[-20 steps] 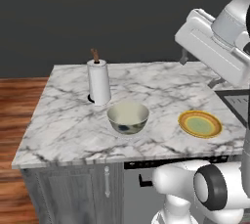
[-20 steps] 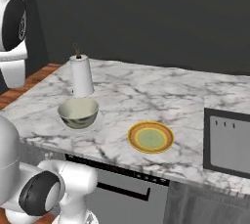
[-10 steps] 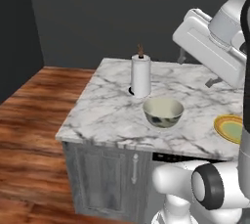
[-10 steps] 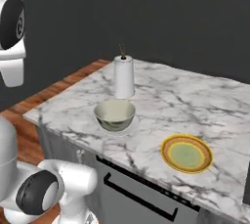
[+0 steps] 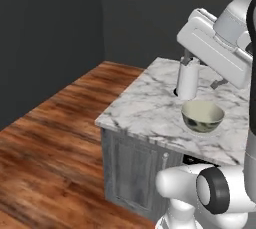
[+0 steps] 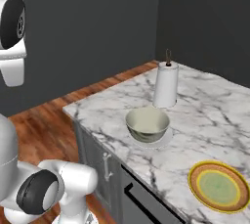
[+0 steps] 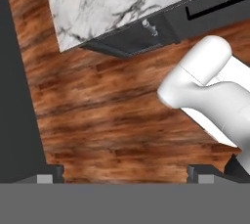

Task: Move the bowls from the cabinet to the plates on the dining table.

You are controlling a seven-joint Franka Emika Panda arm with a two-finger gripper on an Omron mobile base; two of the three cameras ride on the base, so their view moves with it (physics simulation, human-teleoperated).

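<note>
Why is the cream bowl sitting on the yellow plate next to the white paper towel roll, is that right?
Not quite. The cream bowl sits on a plain white plate, not the yellow plate, which lies bare farther along the marble top. The right base view shows it. The bowl is indeed beside the paper towel roll.

Your base has swung; the whole view has shifted.
The white marble-patterned table top (image 5: 150,108) and cream glazed bowl (image 5: 202,116) now sit further right in both base views, with more floor at left.
</note>
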